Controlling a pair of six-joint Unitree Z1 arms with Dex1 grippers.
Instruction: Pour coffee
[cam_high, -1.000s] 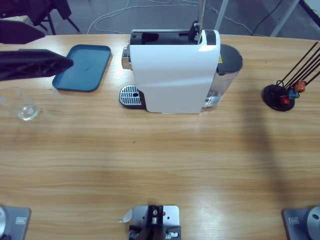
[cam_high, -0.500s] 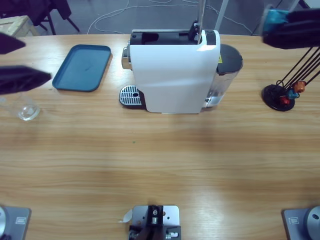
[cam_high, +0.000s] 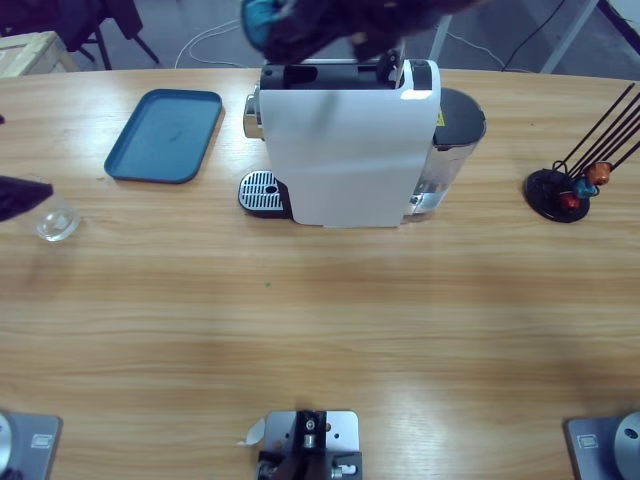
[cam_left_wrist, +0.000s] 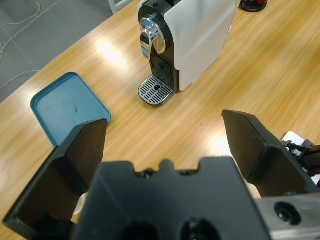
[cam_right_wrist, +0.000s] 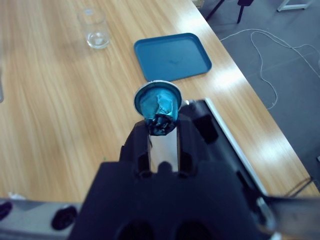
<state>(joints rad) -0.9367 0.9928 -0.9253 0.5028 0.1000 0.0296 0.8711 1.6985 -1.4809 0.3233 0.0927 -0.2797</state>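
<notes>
Two grippers, one loaded — a teal capsule (cam_right_wrist: 159, 112) pinched in the right gripper (cam_right_wrist: 163, 131), above the white coffee machine (cam_high: 350, 150).

The left gripper (cam_left_wrist: 162, 145) hangs with jaws spread wide and nothing between them — the glass cup (cam_high: 52, 222) sits at the table's (cam_high: 320, 320) left end, near the blue tray (cam_high: 166, 136).

Wooden table (cam_high: 320, 320) carries coffee machine (cam_high: 350, 150), blue tray (cam_high: 165, 135), glass (cam_high: 55, 220) (empty), capsule rack (cam_high: 565, 190).
</notes>
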